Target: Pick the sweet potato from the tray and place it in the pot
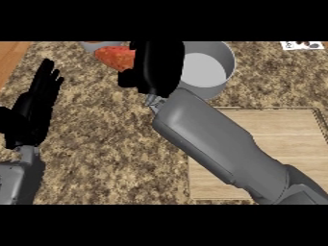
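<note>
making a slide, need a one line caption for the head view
Right hand carries the sweet potato beside the grey pot, wooden tray in front of it, left hand resting open.

Readable text: none anywhere, honestly.
White card (pixel 303 45) at counter's far right edge: dark marks on it, way too small to read.
Labels, brands, numbers: can't make out any.

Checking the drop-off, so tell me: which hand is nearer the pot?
Right. The right hand holds the sweet potato at the pot's left rim. The left hand rests open, far left of it.
</note>
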{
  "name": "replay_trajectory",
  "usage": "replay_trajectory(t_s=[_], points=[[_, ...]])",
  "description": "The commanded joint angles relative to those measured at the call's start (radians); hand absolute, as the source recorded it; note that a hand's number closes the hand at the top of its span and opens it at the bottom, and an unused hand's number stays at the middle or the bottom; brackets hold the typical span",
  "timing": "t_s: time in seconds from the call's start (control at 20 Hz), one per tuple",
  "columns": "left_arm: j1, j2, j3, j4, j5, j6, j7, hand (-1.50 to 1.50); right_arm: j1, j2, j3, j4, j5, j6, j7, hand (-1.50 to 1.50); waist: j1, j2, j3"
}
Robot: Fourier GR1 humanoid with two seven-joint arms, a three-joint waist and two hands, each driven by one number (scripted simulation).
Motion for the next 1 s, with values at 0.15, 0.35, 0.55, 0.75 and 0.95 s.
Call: replay_trajectory(t_s=[0.15, 0.35, 0.55, 0.75, 0.95], points=[[0.009, 0.007, 0.026, 0.008, 0.002, -0.001, -0.004, 0.00, 0.013, 0.007, 0.001, 0.105, -0.023, -0.147, 0.097, 1.50, -0.022, 0.004, 0.001], [0.016, -0.006, 0.014, 0.002, -0.012, 0.005, -0.007, 0.00, -0.010, 0.007, -0.009, 0.227, -0.007, -0.229, 0.023, 1.50, -0.019, 0.006, 0.001], [0.069, -0.004, 0.021, -0.031, -0.001, -0.003, -0.017, 0.00, -0.040, -0.027, -0.019, 0.403, 0.150, -0.096, 0.063, 1.50, -0.022, 0.003, 0.000], [-0.047, -0.012, 0.031, 0.060, -0.016, 0.018, -0.006, 0.00, -0.048, -0.003, -0.078, 0.573, 0.136, -0.179, -0.054, 1.50, -0.029, 0.015, 0.001], [0.026, -0.020, 0.007, -0.038, -0.010, -0.003, -0.004, 0.00, -0.055, -0.033, -0.160, 0.701, 0.087, -0.245, -0.177, 1.50, 0.000, 0.020, 0.002]])
